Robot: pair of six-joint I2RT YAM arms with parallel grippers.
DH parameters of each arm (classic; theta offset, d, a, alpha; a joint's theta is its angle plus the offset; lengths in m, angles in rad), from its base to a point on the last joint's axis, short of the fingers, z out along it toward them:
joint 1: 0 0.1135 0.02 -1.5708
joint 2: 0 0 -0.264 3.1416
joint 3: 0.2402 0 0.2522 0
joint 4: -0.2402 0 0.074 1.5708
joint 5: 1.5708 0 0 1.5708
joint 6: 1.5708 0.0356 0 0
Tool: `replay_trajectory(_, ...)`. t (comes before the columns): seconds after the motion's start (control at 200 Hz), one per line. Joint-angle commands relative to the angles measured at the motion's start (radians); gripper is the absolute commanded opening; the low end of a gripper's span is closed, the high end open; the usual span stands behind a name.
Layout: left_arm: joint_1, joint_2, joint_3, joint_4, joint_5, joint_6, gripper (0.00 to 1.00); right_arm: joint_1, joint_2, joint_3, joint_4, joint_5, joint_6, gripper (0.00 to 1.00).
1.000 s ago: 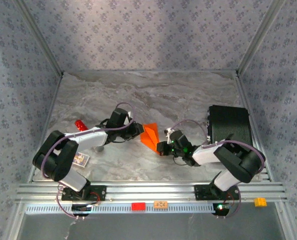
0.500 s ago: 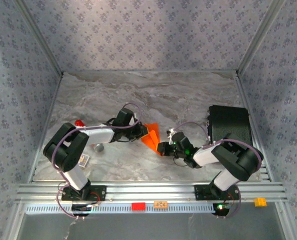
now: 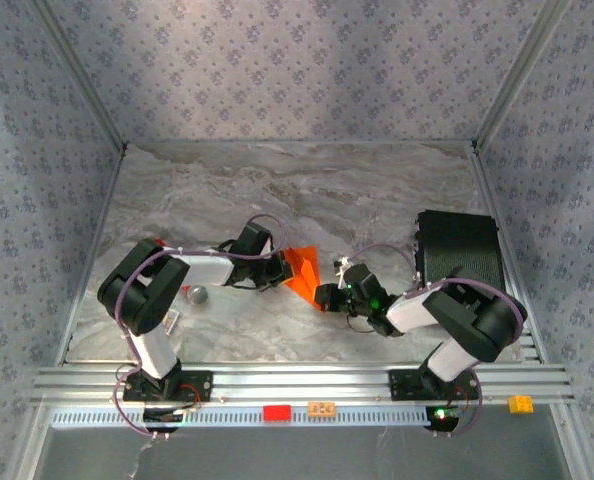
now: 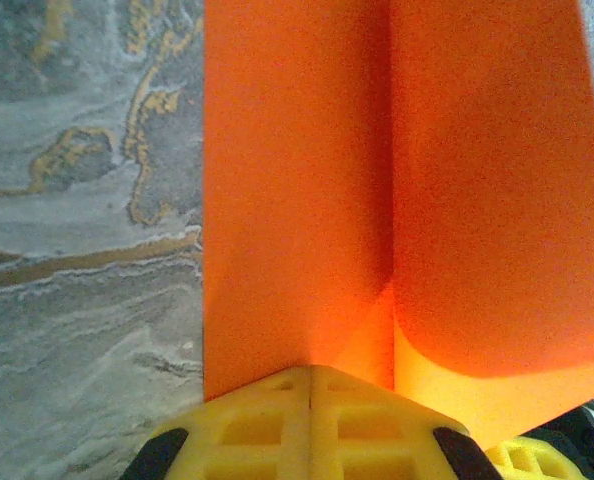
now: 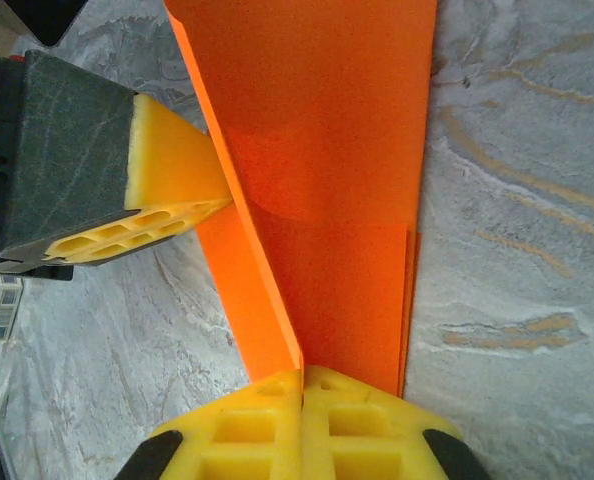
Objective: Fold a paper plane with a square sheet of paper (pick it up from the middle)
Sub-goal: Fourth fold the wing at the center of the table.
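Observation:
The orange square sheet of paper [image 3: 302,268] lies mid-table, folded into a narrow wedge with a long centre crease [image 4: 390,180]. My left gripper [image 3: 281,268] is at its left side; in the left wrist view the yellow fingers [image 4: 267,420] are shut and press on the paper [image 4: 297,200]. My right gripper [image 3: 325,294] is at the near right end; its yellow fingers [image 5: 357,425] are shut on the upright crease of the paper [image 5: 327,150]. The left gripper's fingers [image 5: 167,190] show in the right wrist view, pressed against the paper's side.
A black box [image 3: 460,255] stands at the right edge of the table. A small grey round object [image 3: 197,294] and a white card [image 3: 172,318] lie beside the left arm. Aluminium rails [image 3: 297,385] run along the near edge; patterned walls close in the sides.
My left arm has lowered at the paper and its jaws have closed. The paper has kept about the same width. The right gripper has kept its hold and place.

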Motion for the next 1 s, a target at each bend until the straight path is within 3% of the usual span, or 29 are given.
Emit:
replay_trajectory(0.0,-0.013,-0.013,-0.027,-0.054,-0.046,-0.024,0.02,0.001,-0.013,-0.006,-0.044,0.002,0.011,0.04)
replay_trajectory(0.37,-0.027,-0.071,-0.068,-0.062,-0.108,-0.059,0.02,0.016,-0.025,0.019,-0.078,0.007,0.008,0.05)
replay_trajectory(0.994,-0.031,-0.103,-0.065,-0.023,-0.108,-0.020,0.06,0.002,0.021,0.023,-0.065,-0.044,0.063,0.04)
